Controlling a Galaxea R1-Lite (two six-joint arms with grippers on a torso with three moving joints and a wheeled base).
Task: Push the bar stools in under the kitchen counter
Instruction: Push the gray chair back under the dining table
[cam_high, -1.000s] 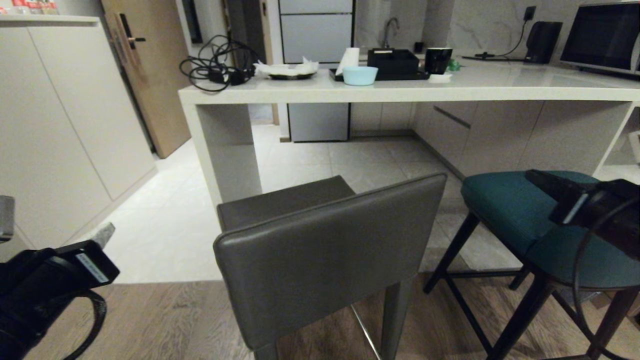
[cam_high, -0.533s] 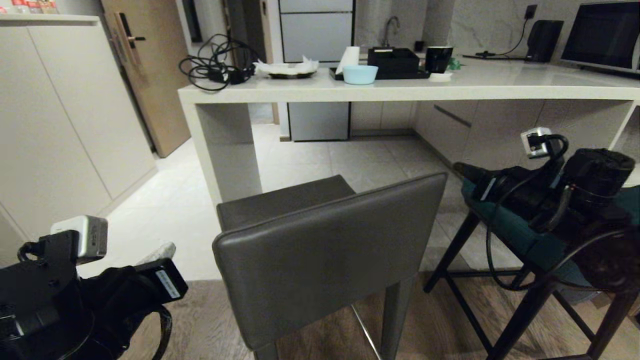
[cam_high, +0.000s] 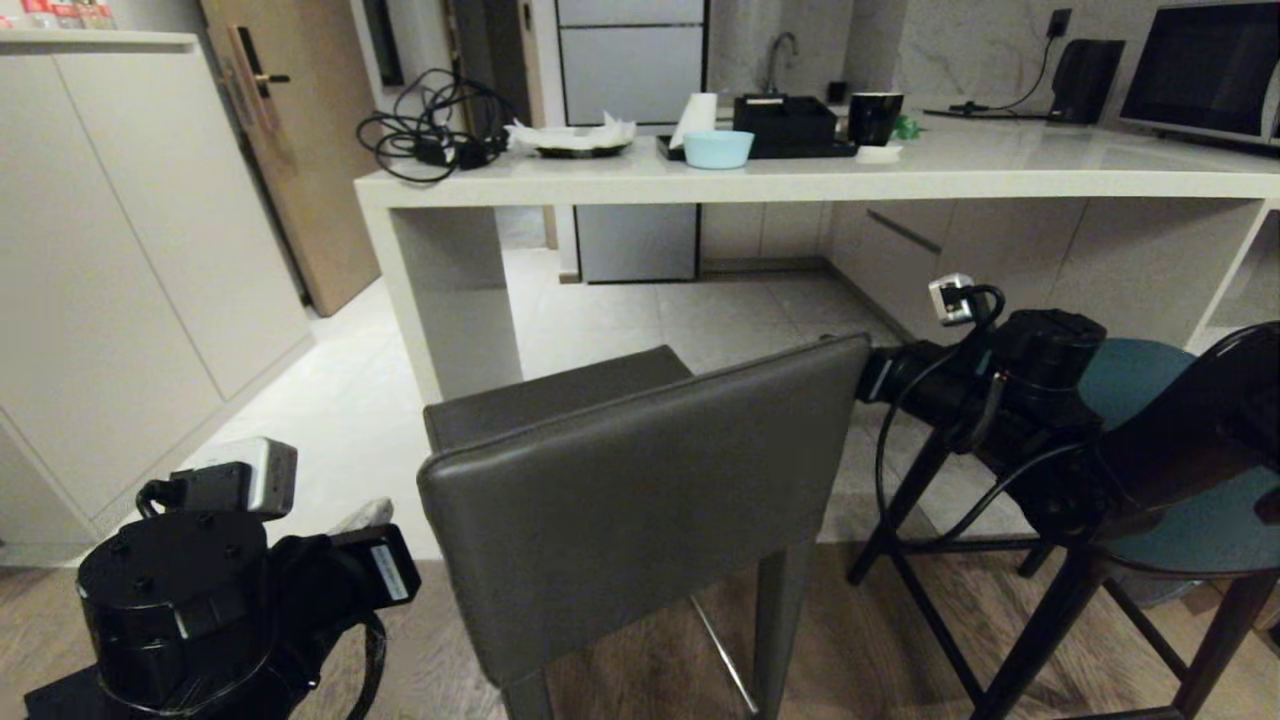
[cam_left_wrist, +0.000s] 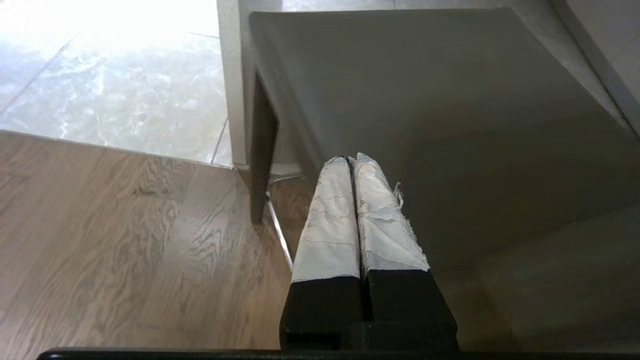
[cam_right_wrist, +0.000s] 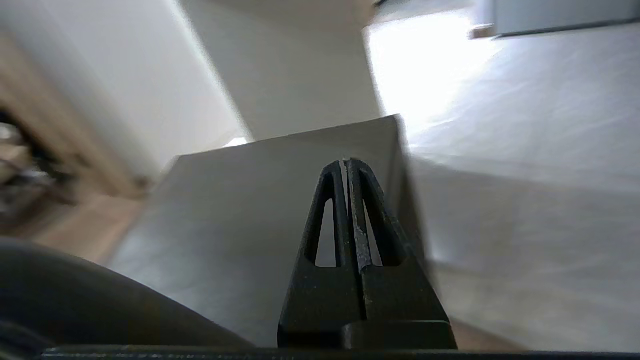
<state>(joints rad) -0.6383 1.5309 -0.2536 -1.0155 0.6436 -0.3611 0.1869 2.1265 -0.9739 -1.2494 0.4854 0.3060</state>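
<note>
Both pincers are pressed fully shut and empty, so they can shove: the right pincer (cam_high: 868, 372) at the grey stool's (cam_high: 640, 500) backrest corner, the left pincer (cam_high: 365, 517) low beside it, both stools, teal stool (cam_high: 1180, 520) included, short of the counter's (cam_high: 800, 180) near edge.

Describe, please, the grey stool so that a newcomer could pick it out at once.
Find the long white counter. Two stools stand in front of it; the grey stool is the one nearer the counter's left end panel. Unlike the teal stool with its thin black legs, it has a flat rectangular back and square legs.
</note>
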